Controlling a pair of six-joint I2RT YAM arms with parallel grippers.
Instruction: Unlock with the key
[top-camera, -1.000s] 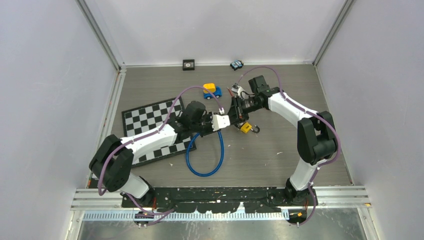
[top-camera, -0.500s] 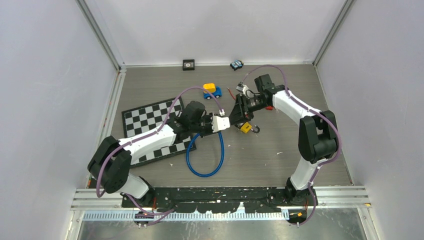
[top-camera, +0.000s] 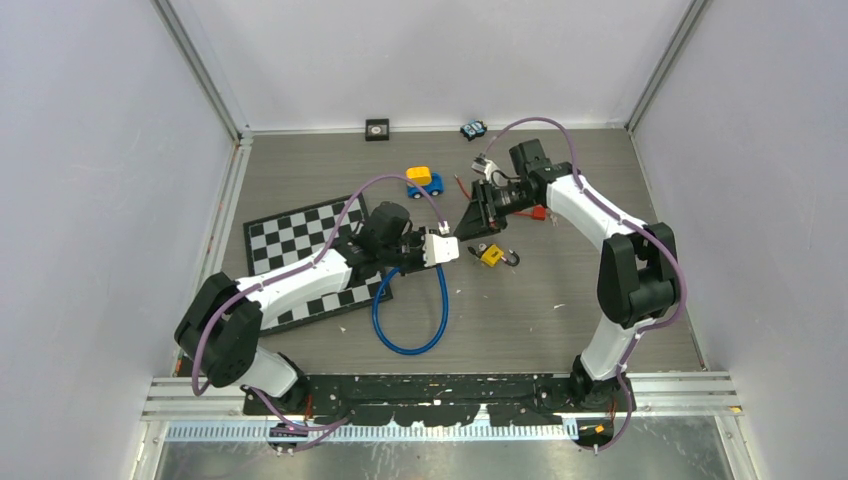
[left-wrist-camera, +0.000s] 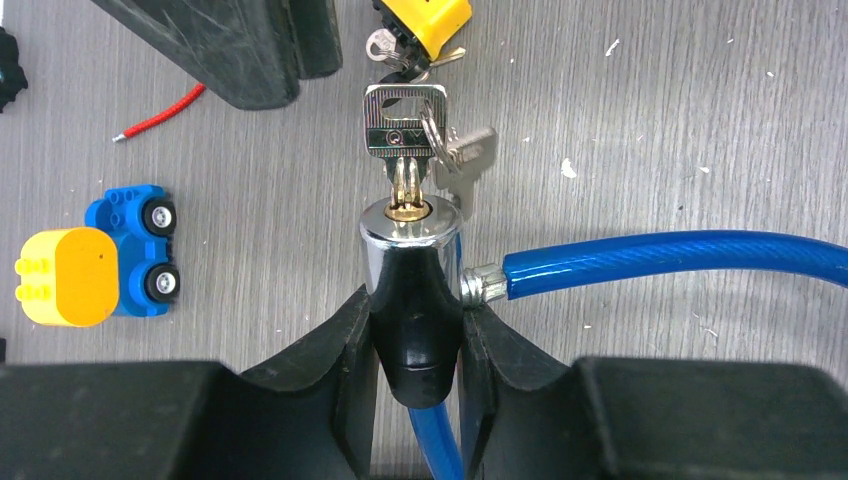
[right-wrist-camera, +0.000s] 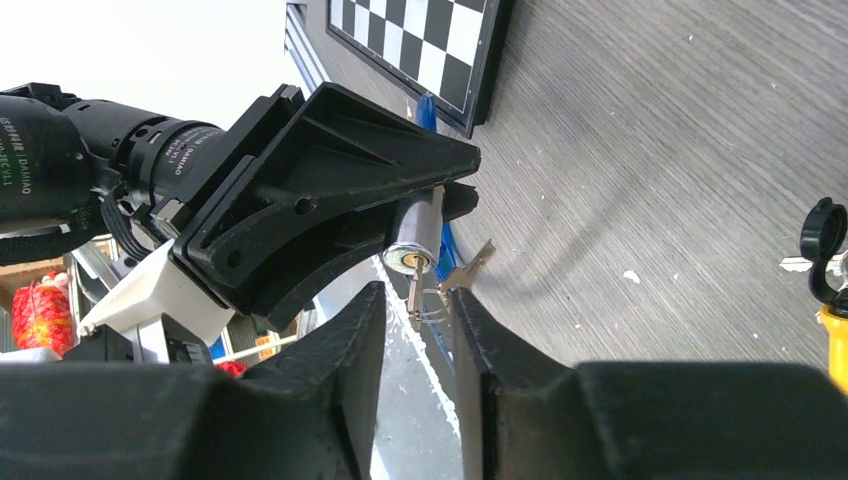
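My left gripper (left-wrist-camera: 415, 330) is shut on the black and chrome cylinder (left-wrist-camera: 410, 245) of a blue cable lock (top-camera: 410, 320). A silver key (left-wrist-camera: 403, 120) sits in the keyhole, and a second key (left-wrist-camera: 465, 160) hangs from its ring. The cable's metal end (left-wrist-camera: 480, 283) lies against the cylinder's side. My right gripper (top-camera: 472, 222) is open and just beyond the key. In the right wrist view the key (right-wrist-camera: 414, 285) hangs between my right gripper's (right-wrist-camera: 418, 300) spread fingertips, touching neither.
A yellow padlock (top-camera: 491, 255) with keys lies beside the cylinder. A blue and yellow toy car (top-camera: 423, 181) is behind it, and a chessboard (top-camera: 290, 235) lies under the left arm. A red wire (left-wrist-camera: 160, 110) lies nearby. A small black box (top-camera: 376, 129) and a tiny car (top-camera: 473, 130) sit by the back wall.
My right gripper has let go of the key and drawn back up and to the right. The left gripper still holds the cylinder in place.
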